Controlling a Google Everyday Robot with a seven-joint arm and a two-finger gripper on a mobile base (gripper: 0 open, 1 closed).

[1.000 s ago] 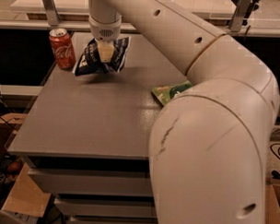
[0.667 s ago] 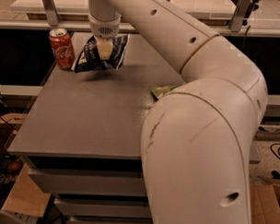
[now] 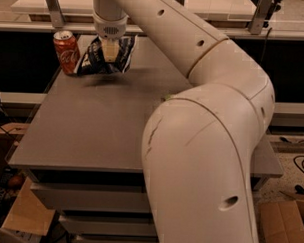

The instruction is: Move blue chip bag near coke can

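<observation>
The coke can, red with white script and a silver top, stands upright at the table's far left corner. The blue chip bag, crinkly navy with white lettering, hangs just right of the can, close to it, and casts a shadow on the table below. My gripper reaches down from above, starting to open on the bag's middle and holding it a little off the surface. My large white arm fills the right half of the view.
The grey table stands on drawers. A small sliver of the green bag shows at the arm's edge; the rest is hidden. Cardboard boxes lie on the floor at left and right. Metal posts stand behind the table.
The gripper has carried the blue bag slightly left, closer to the can. The arm's elbow has swung across and now covers nearly all of the green bag.
</observation>
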